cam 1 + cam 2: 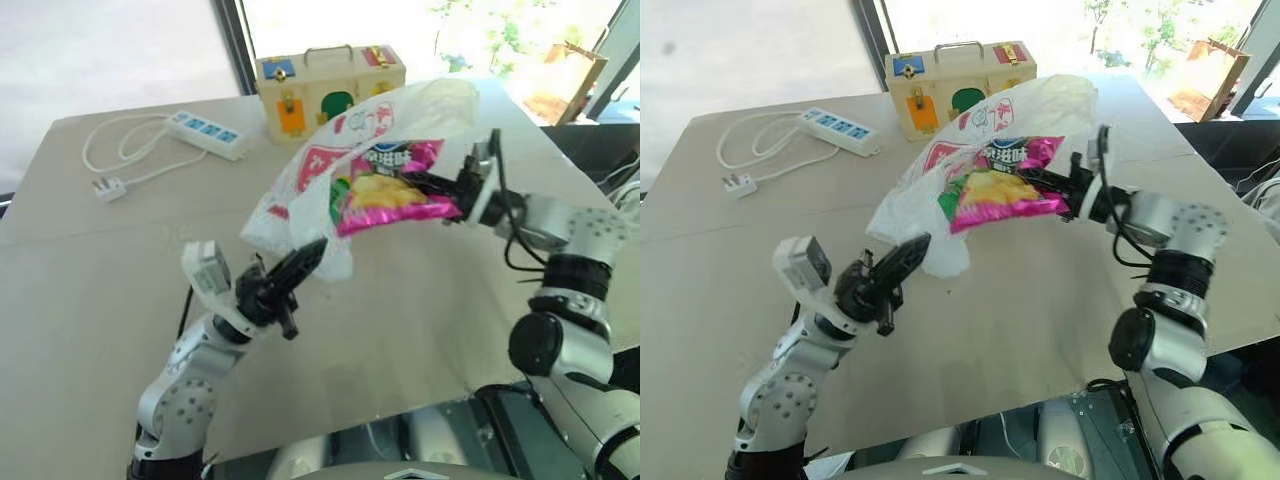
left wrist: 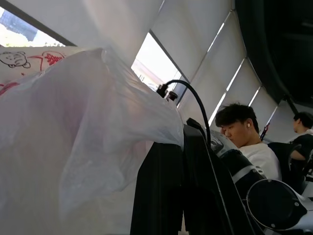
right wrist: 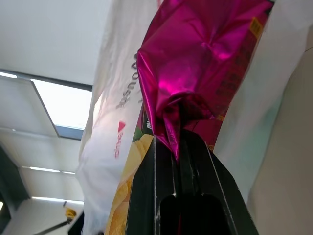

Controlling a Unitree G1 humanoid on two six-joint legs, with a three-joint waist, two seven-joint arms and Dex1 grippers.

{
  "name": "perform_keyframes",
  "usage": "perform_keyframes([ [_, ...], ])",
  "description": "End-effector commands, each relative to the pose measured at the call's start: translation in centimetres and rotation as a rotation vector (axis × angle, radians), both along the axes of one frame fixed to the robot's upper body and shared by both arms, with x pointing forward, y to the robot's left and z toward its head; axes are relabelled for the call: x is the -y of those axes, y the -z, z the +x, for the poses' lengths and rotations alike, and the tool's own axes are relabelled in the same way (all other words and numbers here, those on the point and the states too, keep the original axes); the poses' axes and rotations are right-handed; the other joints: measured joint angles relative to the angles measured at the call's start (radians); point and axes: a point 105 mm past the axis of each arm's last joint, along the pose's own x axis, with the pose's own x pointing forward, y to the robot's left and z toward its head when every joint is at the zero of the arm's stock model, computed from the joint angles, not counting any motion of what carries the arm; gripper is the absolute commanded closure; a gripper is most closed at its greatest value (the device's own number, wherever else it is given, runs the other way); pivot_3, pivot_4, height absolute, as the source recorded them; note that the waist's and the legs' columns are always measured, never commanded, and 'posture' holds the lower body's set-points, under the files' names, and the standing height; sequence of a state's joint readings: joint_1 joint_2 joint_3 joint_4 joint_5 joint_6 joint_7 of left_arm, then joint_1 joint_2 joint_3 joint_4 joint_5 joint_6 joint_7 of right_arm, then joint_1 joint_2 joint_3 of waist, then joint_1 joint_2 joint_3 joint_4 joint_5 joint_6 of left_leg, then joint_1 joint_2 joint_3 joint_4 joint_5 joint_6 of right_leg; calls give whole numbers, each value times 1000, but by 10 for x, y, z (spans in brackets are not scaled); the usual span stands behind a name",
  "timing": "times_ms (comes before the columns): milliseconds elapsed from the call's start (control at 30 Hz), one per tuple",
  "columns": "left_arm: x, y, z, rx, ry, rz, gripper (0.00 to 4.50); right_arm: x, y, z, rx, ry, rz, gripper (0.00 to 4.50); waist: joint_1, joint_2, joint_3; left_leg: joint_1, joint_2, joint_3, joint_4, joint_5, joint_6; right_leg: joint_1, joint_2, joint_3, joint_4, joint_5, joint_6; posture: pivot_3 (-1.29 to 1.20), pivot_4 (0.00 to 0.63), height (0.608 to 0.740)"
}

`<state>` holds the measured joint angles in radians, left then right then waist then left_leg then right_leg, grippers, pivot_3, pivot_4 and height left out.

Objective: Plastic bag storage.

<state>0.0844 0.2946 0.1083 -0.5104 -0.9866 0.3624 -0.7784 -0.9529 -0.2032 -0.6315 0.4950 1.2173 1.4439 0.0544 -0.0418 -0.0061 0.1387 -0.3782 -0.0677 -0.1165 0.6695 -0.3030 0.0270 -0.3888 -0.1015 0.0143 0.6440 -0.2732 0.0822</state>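
1. Bag position: the plastic bag (image 1: 330, 170) is on the table (image 1: 90, 290), its near edge held up by the left gripper alone. Thin, translucent white, red printing on the side facing the head camera.

2. Left gripper (image 1: 300, 268): fingers clenched on the lower edge of the bag. The left wrist view has film draped over the black fingers (image 2: 166, 196), consistent with a pinch on a fold. Judgement: this hold anchors one edge so the bag stays spread rather than collapsing.

3. Right gripper (image 1: 438, 190): fingers clamped on the crimped end of a glossy pink chip packet (image 1: 395, 190); the right wrist view shows the twisted foil caught between them. The packet lies roughly level, its body against or inside the bag. Through the film I cannot tell which.

4. Reason for the arrangement, as a judgement: one arm holds up the bag's edge while the other handles the packet at the bag, either feeding it in or drawing it clear. The frames do not settle the direction.

5. Risk: the film is thin; pulling harder on the held edge could tear it or slip the left pinch.

6. Surroundings: wooden lock-box toy (image 1: 330, 85) and white power strip (image 1: 208, 133) with its cord sit at the far side of the table, well apart from the work. A seated person (image 2: 244, 137) is in the left wrist view.
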Motion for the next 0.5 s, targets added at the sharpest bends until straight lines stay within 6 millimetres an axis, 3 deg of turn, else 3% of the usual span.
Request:
perform_keyframes([
  [33,2,-12,-7,64,8,-14,4500,-26,-25,15,79,35,-24,4460,-1,0,0,0,0,0,0,0,0,0,0,0,0,0,0,0,150,740],
  [133,3,-14,-6,74,1,-25,4500,-48,-17,35,87,150,-139,4460,-3,0,0,0,0,1,0,0,0,-1,0,1,0,0,0,0,150,740],
  [167,5,-14,-6,76,0,-31,4500,-58,-15,38,109,183,-186,4207,-4,0,0,0,0,1,0,0,0,-1,0,1,1,0,0,0,150,740],
  [233,8,-14,-5,77,0,-36,4500,-82,-17,33,181,176,-241,3657,-3,0,0,0,0,1,0,0,0,-3,0,1,1,0,0,0,150,740],
  [267,9,-14,-4,78,-3,-42,4500,-102,-17,19,211,101,-263,3516,-3,0,0,0,0,1,0,0,0,-3,0,1,1,0,0,0,150,740],
  [300,10,-15,-3,79,-8,-49,4500,-115,-16,6,244,33,-295,2915,-4,0,0,-2,0,1,0,0,0,-5,0,1,2,0,0,0,150,740],
  [333,10,-15,-2,80,-15,-56,4500,-122,-11,-5,272,-15,-337,2803,-5,0,0,-3,0,1,0,0,0,-6,0,1,3,0,0,0,150,740],
  [400,8,-17,1,84,-33,-71,4500,-116,-2,-14,313,-42,-402,1989,-5,0,0,-2,0,0,-1,0,0,-6,0,1,4,0,0,0,150,740],
  [500,5,-17,4,81,-49,-79,4500,-86,-3,-3,337,52,-430,656,3,0,-1,-2,-1,-2,0,0,0,-6,0,-1,2,0,0,0,150,740],
])
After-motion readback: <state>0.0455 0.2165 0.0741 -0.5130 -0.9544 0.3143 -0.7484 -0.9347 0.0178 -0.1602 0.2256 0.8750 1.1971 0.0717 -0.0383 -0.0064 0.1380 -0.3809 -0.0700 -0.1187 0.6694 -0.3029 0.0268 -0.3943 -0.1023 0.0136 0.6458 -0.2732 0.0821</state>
